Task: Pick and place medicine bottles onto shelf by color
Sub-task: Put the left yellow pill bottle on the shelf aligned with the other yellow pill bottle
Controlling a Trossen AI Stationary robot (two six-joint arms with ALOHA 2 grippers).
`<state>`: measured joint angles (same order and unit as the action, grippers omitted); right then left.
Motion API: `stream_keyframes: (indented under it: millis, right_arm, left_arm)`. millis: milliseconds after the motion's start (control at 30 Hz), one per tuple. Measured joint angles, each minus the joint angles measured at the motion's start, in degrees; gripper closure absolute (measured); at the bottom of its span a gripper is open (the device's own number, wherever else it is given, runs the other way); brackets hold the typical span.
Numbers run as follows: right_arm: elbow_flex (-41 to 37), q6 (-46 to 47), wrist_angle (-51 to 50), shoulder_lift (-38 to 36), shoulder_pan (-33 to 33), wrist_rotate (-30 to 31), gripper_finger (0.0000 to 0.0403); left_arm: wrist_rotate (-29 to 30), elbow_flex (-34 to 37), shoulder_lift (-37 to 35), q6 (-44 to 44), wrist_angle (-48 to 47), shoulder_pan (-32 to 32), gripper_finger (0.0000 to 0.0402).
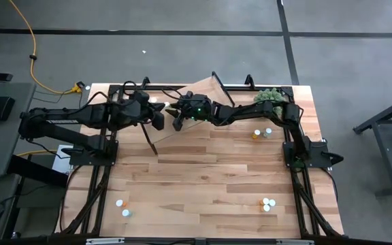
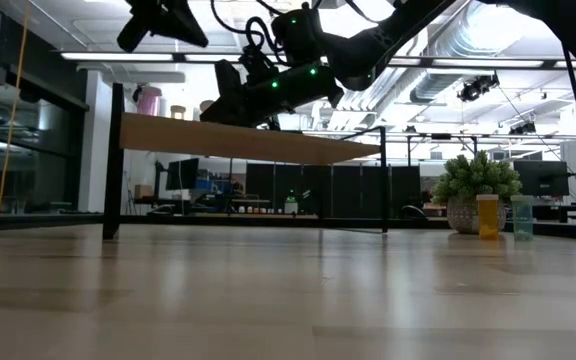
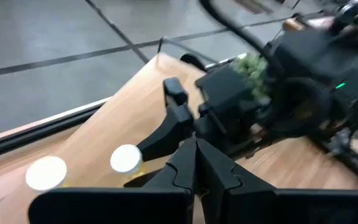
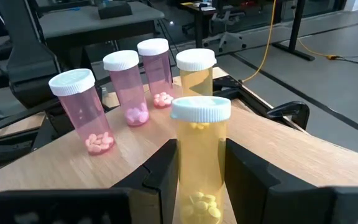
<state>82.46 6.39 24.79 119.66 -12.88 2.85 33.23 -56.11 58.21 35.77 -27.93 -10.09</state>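
Three pink white-capped bottles (image 4: 127, 87) and one yellow bottle (image 4: 196, 76) stand on my light-wood shelf (image 4: 278, 149); office room behind. My right gripper (image 4: 199, 171) clamps a yellow white-capped pill bottle (image 4: 199, 158) upright over the plank, just beside them. My left gripper (image 3: 194, 163), fingers together, hovers nearby.

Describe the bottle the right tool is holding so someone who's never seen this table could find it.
Start at the shelf, the raised light-wood plank at the table's far edge. Four bottles stand on it: three pink bottles, then a yellow bottle. The held bottle is the other yellow one, white-capped, the only one standing between the right tool's dark fingers.
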Motion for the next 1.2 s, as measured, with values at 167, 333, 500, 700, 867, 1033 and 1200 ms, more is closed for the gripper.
stream_keyframes:
  millis: [167,333,500,700,867,1033,1200]
  right_arm:
    - [0.00,0.02,-0.17,-0.02,0.00,0.00,0.0297]
    - [0.00,0.09,-0.19,0.00,0.00,-0.02,0.0297]
    - [0.00,0.17,-0.21,0.00,0.00,-0.01,0.0297]
    - [0.00,0.20,-0.26,0.00,0.00,0.00,0.0297]
    - [0.00,0.20,-0.27,0.00,0.00,0.00,0.0297]
    - [0.00,0.20,-0.26,0.02,0.00,0.00,0.0297]
    - [0.00,0.20,-0.21,0.04,0.00,0.00,0.0297]
  left_arm:
    - [-3.99,0.01,2.98,1.14,0.27,-2.03,0.0401]
    - [-4.55,0.01,5.59,2.68,0.47,-4.10,0.0401]
    - [-2.32,0.01,7.20,5.92,-0.58,-6.41,0.0401]
    - [-2.79,0.01,8.60,9.71,-3.57,-8.79,0.0401]
    - [-2.31,0.01,9.67,11.10,-3.21,-9.09,0.0401]
    - [-3.95,0.01,9.73,10.16,-2.73,-9.09,0.0401]
    - [-4.04,0.01,9.73,11.66,-4.48,-9.09,0.0401]
